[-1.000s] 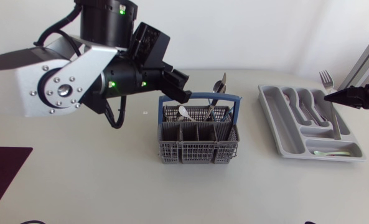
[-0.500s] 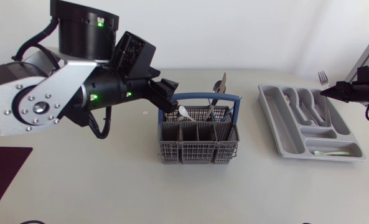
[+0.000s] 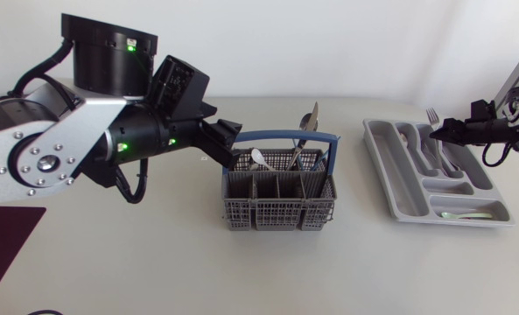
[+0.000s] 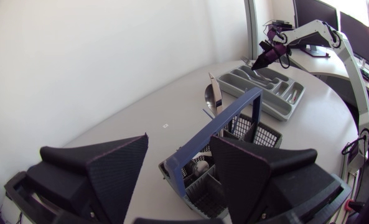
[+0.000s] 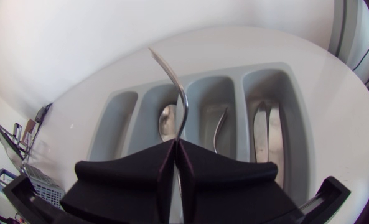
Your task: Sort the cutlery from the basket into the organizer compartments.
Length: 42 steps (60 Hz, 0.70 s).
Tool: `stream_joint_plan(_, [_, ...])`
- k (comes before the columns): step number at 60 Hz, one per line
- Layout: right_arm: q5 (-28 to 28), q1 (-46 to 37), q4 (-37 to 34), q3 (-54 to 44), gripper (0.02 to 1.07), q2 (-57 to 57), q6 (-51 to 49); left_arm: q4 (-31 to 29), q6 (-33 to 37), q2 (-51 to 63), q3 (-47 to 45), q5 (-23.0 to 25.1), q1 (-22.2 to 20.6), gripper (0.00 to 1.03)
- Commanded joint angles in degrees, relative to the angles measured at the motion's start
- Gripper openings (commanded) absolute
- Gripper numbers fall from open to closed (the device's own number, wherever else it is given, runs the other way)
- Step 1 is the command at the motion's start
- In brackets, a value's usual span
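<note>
right gripper (image 3: 443, 131) clamped on fork (image 5: 183, 106), poised above organizer (image 3: 389, 184), not yet dropped. organizer holds several pieces already. basket (image 3: 277, 214) has spoon (image 3: 259, 158) and knife (image 3: 313, 116) left. left gripper (image 4: 179, 142) fingers apart at basket handle, gripping nothing.

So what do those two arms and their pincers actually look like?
The left arm has silver-grey links dotted with screws, bulky black joints with small green lights, and a looped black cable. The right arm shows white links with black joints. The left pincer and right pincer are each two broad matte black wedges.
</note>
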Motion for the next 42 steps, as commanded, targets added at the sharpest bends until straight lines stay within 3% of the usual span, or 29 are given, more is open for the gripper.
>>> stream_joint_plan(1, [0.9, 0.4, 0.2, -0.2, 0.12, 1.6, 1.2, 0.4, 0.5, -1.3, -1.4, -0.5, 0.5, 0.69])
stream_joint_plan(11, [3.9, 0.9, 3.3, -3.8, 0.17, 1.5, 1.3, 0.5, 0.4, -1.3, -1.7, -0.5, 0.4, 0.69])
stream_joint_plan(27, [6.8, 1.6, 8.9, -11.4, 0.63, -3.5, 1.3, -0.1, 0.6, -3.4, -3.6, -0.6, 0.4, 0.69])
stream_joint_plan(31, [7.7, 1.9, 11.3, -15.4, 0.69, -7.3, 1.2, -0.4, 0.7, -4.3, -4.4, -0.6, 0.5, 0.69])
stream_joint_plan(42, [9.0, 2.5, 16.3, -28.0, 0.72, -20.4, -0.2, -1.8, 2.0, -6.0, -7.2, -0.6, 0.2, 0.68])
